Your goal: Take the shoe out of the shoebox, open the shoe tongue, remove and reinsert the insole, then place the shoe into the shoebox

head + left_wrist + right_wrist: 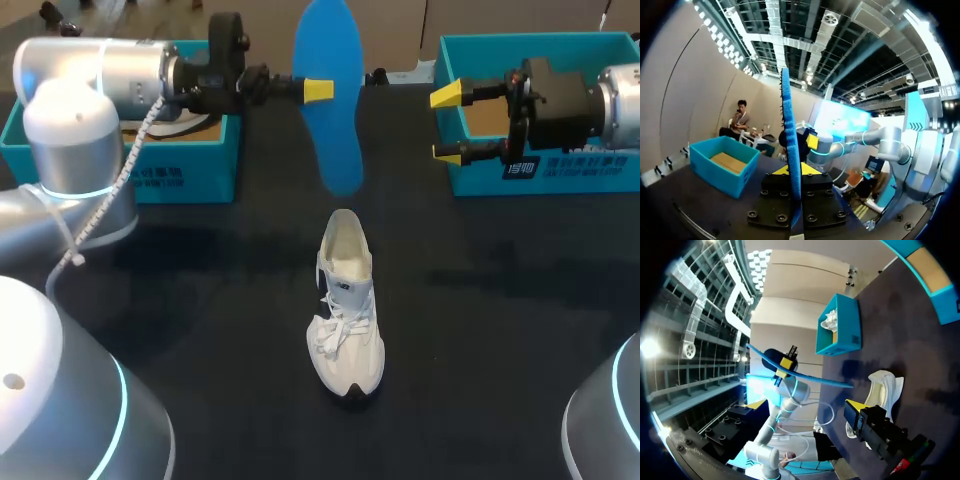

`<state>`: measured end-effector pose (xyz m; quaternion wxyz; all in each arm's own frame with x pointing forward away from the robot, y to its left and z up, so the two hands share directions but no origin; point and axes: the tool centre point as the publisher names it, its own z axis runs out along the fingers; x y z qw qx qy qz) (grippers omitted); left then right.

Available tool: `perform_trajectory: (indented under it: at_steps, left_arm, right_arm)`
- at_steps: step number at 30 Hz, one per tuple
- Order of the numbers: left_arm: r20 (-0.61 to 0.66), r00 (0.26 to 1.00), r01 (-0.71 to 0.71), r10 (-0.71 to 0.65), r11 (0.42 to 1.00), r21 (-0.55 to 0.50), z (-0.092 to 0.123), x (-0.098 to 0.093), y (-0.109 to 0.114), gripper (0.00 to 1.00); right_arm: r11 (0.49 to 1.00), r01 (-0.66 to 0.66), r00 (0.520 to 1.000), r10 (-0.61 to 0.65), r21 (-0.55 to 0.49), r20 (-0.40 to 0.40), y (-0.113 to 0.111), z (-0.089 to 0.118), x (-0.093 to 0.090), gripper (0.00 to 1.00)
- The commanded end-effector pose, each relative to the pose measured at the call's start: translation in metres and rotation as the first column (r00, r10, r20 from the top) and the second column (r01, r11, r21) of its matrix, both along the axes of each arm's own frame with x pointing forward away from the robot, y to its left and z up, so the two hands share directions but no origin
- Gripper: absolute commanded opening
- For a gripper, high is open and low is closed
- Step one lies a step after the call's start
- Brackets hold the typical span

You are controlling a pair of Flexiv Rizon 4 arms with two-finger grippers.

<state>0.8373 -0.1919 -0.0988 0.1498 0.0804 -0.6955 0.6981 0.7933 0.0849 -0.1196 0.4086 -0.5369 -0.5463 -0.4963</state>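
Head view | left jaws pinch thin blue insole (335, 140) | white laced shoe (347, 310)

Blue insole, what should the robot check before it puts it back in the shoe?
1. Blue insole gripped by left gripper: ok, pinched from both sides.
2. Right gripper free: ok, open and empty.
3. White shoe standing upright on table: ok.
4. Tongue pulled open enough: cannot tell.
5. Insole lined up with the shoe's opening: not ok, held in the air away from it.
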Motion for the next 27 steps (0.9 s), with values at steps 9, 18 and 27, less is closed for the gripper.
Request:
perform_trajectory:
  at_steps: [9,18,27]
  left_arm:
    - [0.343,0.939,-0.005,0.028,0.998,-0.07,-0.002,-0.002,0.0,0.0]
    - [0.814,0.58,0.009,0.039,0.998,-0.055,-0.003,-0.001,0.0,0.0]
    - [0.997,-0.025,-0.005,0.074,0.997,-0.075,-0.02,-0.001,-0.001,0.0]
  right_arm:
    - [1.0,0.0,1.0,0.0,-0.002,-0.001,0.002,0.0,0.001,1.0]
    - [1.0,0.0,1.0,0.0,-0.002,-0.001,0.002,0.0,0.001,1.0]
    - [1.0,0.0,1.0,0.0,-0.002,-0.001,0.002,0.0,0.001,1.0]
